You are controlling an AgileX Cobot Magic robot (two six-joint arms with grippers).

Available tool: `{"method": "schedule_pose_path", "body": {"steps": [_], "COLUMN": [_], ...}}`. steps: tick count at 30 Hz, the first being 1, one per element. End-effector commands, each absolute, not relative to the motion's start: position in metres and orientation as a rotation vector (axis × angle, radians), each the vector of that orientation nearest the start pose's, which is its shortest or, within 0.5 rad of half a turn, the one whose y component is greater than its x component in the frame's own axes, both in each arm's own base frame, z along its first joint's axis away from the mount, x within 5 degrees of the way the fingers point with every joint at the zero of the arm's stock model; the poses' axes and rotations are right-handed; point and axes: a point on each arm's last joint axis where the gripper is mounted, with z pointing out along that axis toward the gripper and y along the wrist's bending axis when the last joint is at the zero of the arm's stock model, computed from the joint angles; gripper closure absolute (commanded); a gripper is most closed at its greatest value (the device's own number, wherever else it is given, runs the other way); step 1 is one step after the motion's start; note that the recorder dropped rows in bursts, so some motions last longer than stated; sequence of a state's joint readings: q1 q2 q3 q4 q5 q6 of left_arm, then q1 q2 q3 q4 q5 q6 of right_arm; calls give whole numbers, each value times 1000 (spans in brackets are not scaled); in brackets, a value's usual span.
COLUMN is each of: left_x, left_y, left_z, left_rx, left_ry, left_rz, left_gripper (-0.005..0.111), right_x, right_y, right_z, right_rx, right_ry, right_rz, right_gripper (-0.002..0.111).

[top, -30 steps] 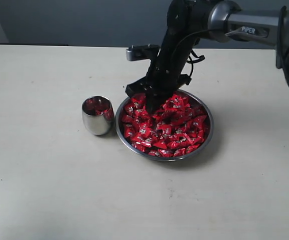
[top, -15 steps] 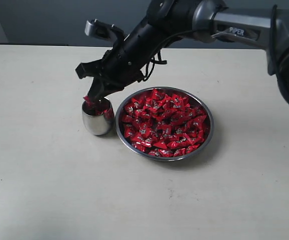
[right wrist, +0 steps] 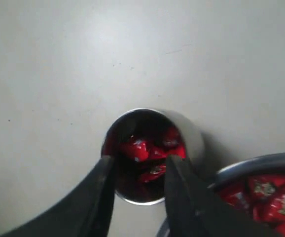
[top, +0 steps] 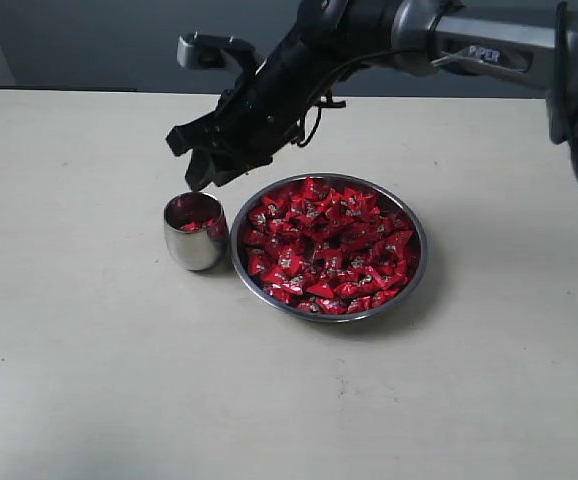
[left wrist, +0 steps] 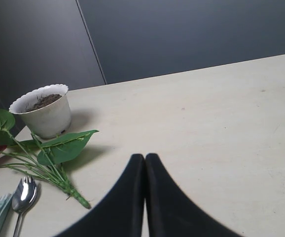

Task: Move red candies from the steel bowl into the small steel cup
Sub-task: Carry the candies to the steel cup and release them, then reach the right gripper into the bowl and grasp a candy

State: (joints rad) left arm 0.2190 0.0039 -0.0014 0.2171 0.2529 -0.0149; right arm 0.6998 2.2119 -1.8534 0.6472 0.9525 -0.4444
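Red candies (top: 329, 250) filled the steel bowl (top: 421, 250) near the middle of the table (top: 89, 380). A few more lay inside the small steel cup (top: 195, 248), which stood upright just beside the bowl's rim on the side toward the table's left edge. The right gripper (top: 199, 175) hung directly above the cup with its jaws parted and nothing between them, while the left gripper (left wrist: 145, 159) sat over bare table near a white plant pot (left wrist: 44, 111), its fingers pressed together and empty.
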Motion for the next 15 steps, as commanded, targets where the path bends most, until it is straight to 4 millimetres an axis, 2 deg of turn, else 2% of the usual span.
{"method": "schedule_pose_path", "body": {"steps": [1,5,8,15], "left_x": [53,53,53,53], "left_y": [17,17,17,17], "left_z": [192,192,192,192], "left_rx": [-56,-56,-56,-56], "left_ry": [1729,1729,1729,1729], "left_rz": [350,350,350,350], "left_gripper": [106,106,106,106], "right_x": [355,366,368,371], "right_y": [316,290,279,277], "right_z": [237,234,224,193], "right_rx": [-1105,-1115,-1152,-1185], "right_ry": [2480,2565,2606,2679], "right_rz": [752,600,503,447], "right_gripper": [82,75,67,64]}}
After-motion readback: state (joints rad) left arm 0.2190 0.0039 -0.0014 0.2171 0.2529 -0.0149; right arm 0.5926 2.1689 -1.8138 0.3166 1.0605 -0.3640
